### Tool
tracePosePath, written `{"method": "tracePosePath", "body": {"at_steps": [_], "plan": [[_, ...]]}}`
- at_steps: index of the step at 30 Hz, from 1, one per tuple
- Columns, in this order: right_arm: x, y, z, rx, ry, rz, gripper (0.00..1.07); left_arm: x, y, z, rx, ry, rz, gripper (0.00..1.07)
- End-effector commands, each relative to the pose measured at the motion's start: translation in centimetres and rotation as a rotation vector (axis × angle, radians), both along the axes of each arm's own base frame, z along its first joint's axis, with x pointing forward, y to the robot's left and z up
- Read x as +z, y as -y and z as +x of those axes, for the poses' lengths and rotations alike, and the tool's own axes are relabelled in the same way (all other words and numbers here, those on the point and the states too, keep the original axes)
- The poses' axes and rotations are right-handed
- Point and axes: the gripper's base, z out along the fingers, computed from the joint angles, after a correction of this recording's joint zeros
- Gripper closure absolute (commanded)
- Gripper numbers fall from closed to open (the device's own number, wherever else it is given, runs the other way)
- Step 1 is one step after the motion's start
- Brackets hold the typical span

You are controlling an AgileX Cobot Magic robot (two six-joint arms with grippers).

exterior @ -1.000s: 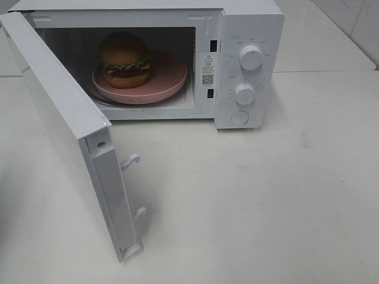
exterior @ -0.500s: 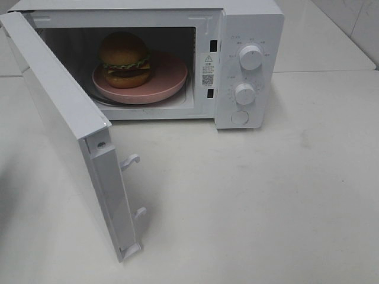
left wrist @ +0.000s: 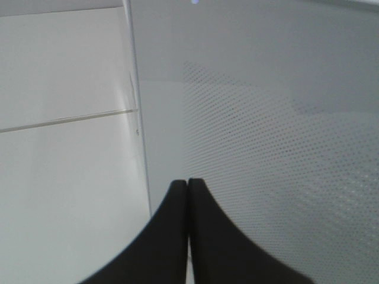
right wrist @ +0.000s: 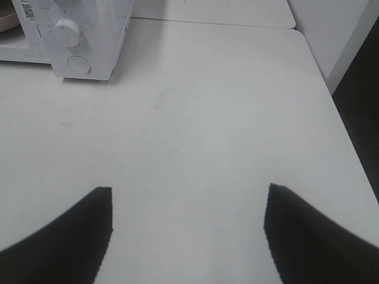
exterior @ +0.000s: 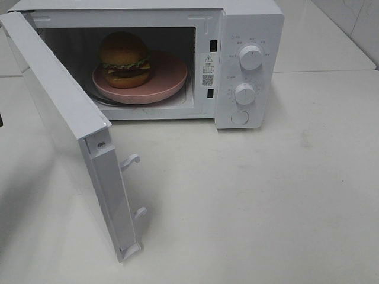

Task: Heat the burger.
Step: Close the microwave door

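Glossy-bunned burger; matt pink plate; smooth white microwave.

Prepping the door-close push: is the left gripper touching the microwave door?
Cannot tell. Left wrist view puts the shut left gripper close to the microwave door, but neither contact nor gap shows plainly.

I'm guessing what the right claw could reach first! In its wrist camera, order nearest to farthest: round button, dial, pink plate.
From the right gripper:
1. the round button, low on the microwave front.
2. the dial just above; those two are too close to call.
3. the pink plate, inside, farthest.
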Motion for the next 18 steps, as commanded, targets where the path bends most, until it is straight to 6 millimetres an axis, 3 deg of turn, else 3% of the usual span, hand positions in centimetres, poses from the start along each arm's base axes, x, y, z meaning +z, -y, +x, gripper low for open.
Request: {"method": "tracePosePath", "body": {"at_steps": [1,10,18], "plan": [[-0.1,0.0,-0.4,-0.01,0.033,0.005,0.36,0.2,0.7,0.2,-0.07,0.06,-0.044,1.07],[-0.1,0.0,-0.4,-0.01,0.033,0.005,0.36,-0.2,1.6,0.4,-0.121,0.088,-0.083,1.07],[-0.1,0.0,-0.4,-0.01,0.033,0.005,0.36,-0.1,4.4,0.3,-0.173,0.098,-0.093,1.07]]}}
